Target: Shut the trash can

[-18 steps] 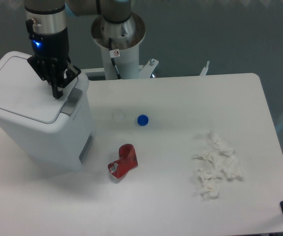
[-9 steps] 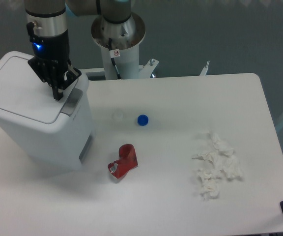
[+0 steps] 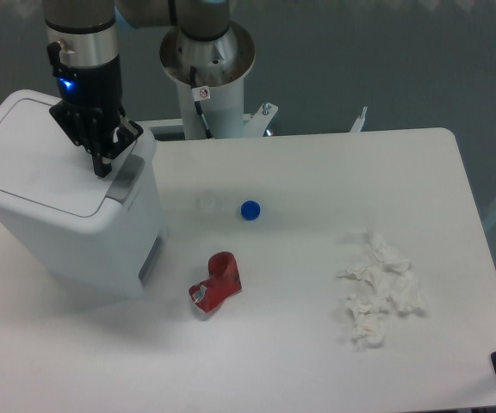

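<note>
The trash can (image 3: 67, 232) is a large white bin at the left of the table. Its flat white lid (image 3: 33, 155) lies down flat on the body, and the grey latch (image 3: 127, 178) shows at the lid's right edge. My gripper (image 3: 103, 169) points straight down over the lid's right edge, right beside the latch. Its black fingers are pressed together, with nothing between them. The fingertips sit at or just above the lid surface; I cannot tell if they touch.
A crumpled red object (image 3: 216, 283) lies on the table right of the bin. A small blue cap (image 3: 250, 209) and a faint clear cap (image 3: 206, 203) lie further back. Crumpled white tissue (image 3: 377, 288) is at the right. The robot base (image 3: 207, 64) stands behind the table.
The gripper has stayed over the lid's right edge; the lid and everything else stay as they were.
</note>
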{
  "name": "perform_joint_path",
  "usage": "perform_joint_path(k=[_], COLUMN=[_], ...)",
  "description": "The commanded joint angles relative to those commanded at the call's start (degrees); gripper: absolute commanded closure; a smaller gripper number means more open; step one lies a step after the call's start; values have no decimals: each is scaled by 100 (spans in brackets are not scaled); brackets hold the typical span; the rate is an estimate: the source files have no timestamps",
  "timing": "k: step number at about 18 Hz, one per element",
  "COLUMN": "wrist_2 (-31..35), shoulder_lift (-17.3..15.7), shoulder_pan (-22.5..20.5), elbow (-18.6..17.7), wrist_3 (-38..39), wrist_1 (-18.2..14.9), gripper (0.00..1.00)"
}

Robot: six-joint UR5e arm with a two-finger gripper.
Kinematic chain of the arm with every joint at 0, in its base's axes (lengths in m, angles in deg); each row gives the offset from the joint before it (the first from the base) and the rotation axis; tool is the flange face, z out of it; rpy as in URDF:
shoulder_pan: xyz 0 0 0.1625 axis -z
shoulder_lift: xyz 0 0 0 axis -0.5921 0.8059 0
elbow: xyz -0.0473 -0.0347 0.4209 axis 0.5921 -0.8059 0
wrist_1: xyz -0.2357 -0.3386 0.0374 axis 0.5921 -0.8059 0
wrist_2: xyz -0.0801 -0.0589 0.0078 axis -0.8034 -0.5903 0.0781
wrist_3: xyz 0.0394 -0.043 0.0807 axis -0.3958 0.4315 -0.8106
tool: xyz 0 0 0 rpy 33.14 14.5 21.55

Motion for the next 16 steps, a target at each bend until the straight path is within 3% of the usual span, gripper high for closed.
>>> perform_joint_path(k=[4,5,7,9,11,16], wrist_2=[-306,-438,-632,-738,-738,-703], shoulder_lift=[-53,-53,-44,104,429,1229], shoulder_pan=[-210,-376,-815,-1334,-1773,-2530], elbow=[342,378,387,404,439,659], wrist_3=[52,53,9,-17,-26,-358], wrist_1=[-9,-18,0,0,17,465], gripper=[73,68,46,36,1,0])
